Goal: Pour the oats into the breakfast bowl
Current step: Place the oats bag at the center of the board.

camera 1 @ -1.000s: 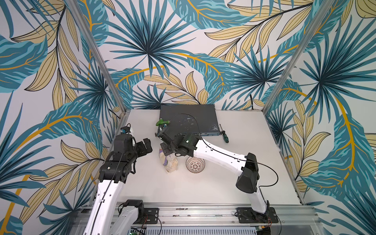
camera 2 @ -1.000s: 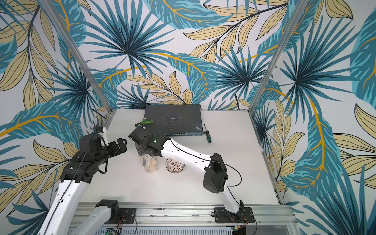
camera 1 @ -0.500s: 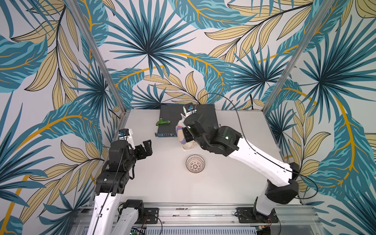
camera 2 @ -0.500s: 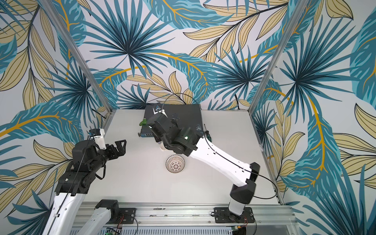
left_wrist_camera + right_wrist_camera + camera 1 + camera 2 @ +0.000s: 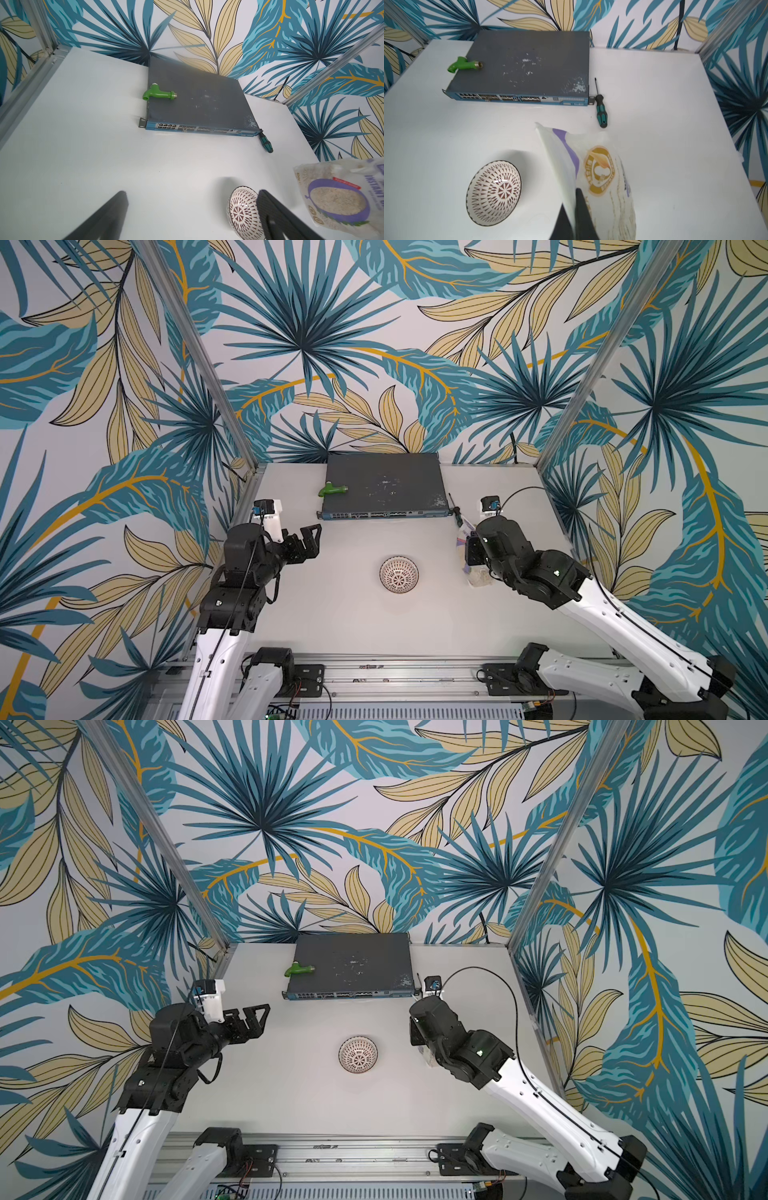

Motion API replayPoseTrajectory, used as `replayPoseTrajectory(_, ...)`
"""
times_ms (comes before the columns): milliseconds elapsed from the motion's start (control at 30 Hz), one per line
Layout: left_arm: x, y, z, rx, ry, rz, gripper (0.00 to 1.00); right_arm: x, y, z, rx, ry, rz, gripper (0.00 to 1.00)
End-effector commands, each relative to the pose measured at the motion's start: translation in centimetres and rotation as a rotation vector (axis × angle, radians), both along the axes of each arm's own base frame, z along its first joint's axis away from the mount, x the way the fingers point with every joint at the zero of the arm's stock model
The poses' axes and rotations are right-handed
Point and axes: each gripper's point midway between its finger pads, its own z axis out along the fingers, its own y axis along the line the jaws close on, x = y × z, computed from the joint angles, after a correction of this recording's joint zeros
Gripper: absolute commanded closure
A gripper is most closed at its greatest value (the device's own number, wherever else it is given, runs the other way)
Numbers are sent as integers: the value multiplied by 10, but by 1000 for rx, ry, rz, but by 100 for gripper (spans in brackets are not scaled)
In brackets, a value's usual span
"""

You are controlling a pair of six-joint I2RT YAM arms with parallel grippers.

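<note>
So, the right gripper [image 5: 572, 199] is clamped down on the oats [image 5: 602, 176], pinching just a thin bit of the crinkly film near one edge of the bag. The bag hangs beside the breakfast bowl [image 5: 399, 574], on the right arm's side of it, not over it. In both top views the arm covers most of the bag, so I honestly can't tell if its bottom is touching the table [image 5: 353, 614] or hanging just off it.

The left gripper [image 5: 313, 541] is spread wide with nothing in it, parked well off on the other side of the bowl. The bowl looks empty, so no pouring has happened yet.

What worries me from here:
- The grip is on loose plastic, not the bulk of the bag. Tip it and the weight of the flakes could drag the film out of the jaws.
- The bowl is small next to the bag. If the mouth isn't right over it, oats go all over the table.
- I can't see whether the top is open at all.
- Swing in too low and the bag could shove the bowl.
</note>
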Motion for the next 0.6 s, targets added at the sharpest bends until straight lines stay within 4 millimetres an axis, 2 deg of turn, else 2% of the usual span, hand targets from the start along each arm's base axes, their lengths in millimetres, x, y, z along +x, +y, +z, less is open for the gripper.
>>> replayPoseTrajectory(0,4,-13,-3,-65,20,-49,0,15,26,30,294,-94,-31,100)
replayPoseTrajectory(200,2,-42,-8,-179,110,-106,2,21,23,-11,369,-28,-119,100)
replayPoseTrajectory(300,0,-55,-14,-239,157,-116,7,22,25,-24,405,0,-131,100)
replayPoseTrajectory(367,-3,-64,-17,-267,178,-131,8,21,35,-27,441,18,-99,100)
replayPoseTrajectory(400,-4,-69,-17,-278,183,-142,8,21,40,-28,464,25,-82,98)
replayPoseTrajectory(500,-7,-80,-18,-299,199,-148,12,19,57,-27,528,51,-32,72)
replayPoseTrajectory(567,-8,-87,-16,-325,202,-150,15,18,63,-23,554,57,-9,65)
